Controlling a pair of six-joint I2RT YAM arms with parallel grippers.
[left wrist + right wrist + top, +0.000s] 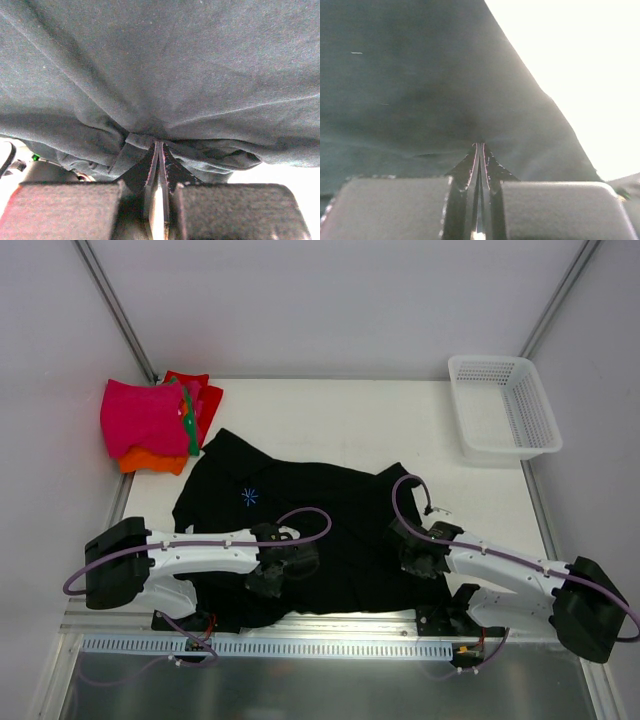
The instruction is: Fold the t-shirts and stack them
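Note:
The black t-shirt (330, 515) lies crumpled across the middle of the table, a small light-blue print on its chest. My left gripper (272, 575) sits on its near left part, shut on a gathered fold of the black t-shirt (150, 75), with creases running into the closed tips of the left gripper (159, 145). On the shirt's right side my right gripper (415, 555) is also shut, the tips of the right gripper (480, 145) pinched into smooth black t-shirt cloth (420, 90). Folded t-shirts are stacked at the far left: magenta (143, 417) on orange (150, 460), with green (189, 425) and red (208, 400) beside them.
A white mesh basket (503, 408) stands at the far right corner. Bare white table (340, 420) lies beyond the shirt. Both arms reach inward from the near edge, with a metal rail (300, 645) along it.

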